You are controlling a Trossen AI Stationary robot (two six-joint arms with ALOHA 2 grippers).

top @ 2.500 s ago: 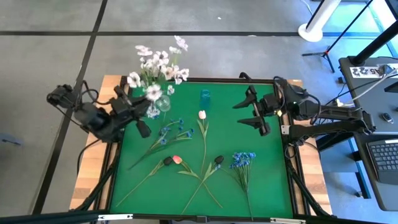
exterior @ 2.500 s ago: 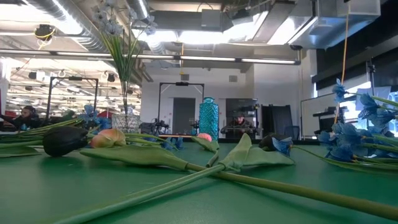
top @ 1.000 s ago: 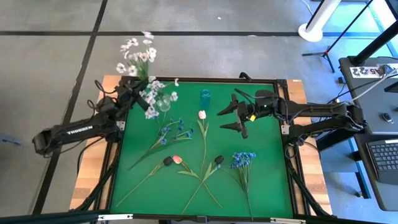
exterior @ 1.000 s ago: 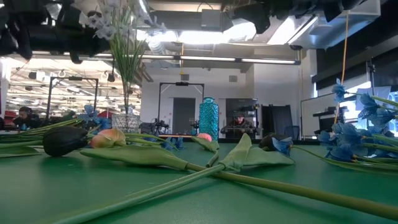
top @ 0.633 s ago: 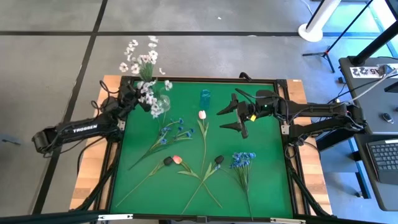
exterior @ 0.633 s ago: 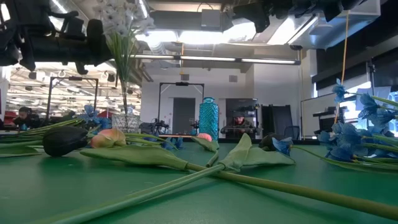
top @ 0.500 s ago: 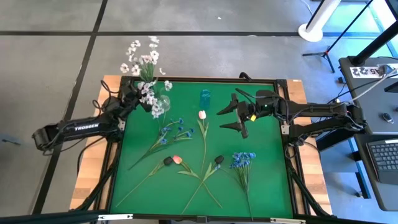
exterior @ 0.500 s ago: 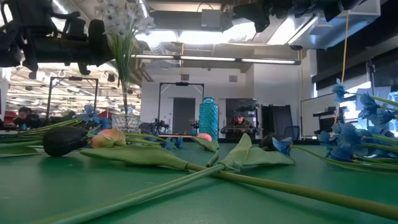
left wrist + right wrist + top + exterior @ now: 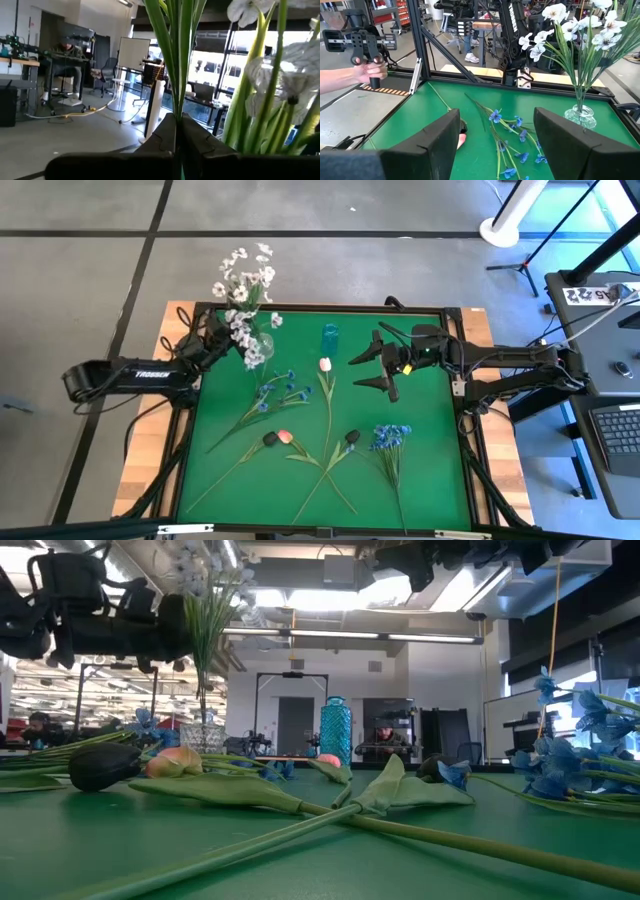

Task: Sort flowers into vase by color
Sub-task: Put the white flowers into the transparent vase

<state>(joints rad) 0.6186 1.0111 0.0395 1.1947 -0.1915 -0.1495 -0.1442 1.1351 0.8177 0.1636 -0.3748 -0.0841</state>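
A spray of white flowers (image 9: 243, 278) stands with its stems in a clear glass vase (image 9: 262, 346) at the far left of the green mat; my left gripper (image 9: 228, 338) is shut on its stems above the vase. My right gripper (image 9: 368, 368) hangs open over the far right of the mat, touching nothing. Flat on the mat lie a blue spray (image 9: 276, 390), a white tulip (image 9: 325, 364), a pink tulip (image 9: 285, 437) between two dark buds, and a second blue spray (image 9: 390, 436). My left gripper pinches the green stems (image 9: 178, 107) of the white spray between its two shut fingers, below the blossoms. The fingers come about level from the table's left and lie across the stems. The stems stand nearly upright, their lower ends in the clear vase (image 9: 580, 116).
A teal ribbed vase (image 9: 329, 336) stands at the far middle of the mat, right of the clear vase. A black frame (image 9: 330, 308) rims the mat. Beyond the table's near side a person's hand (image 9: 366, 72) holds a handle device.
My left arm has sunk and reached toward the clear vase, staying shut on the white spray. The blossoms have swung toward the table's right, over the vase, while the stems' lower ends have stayed in the vase.
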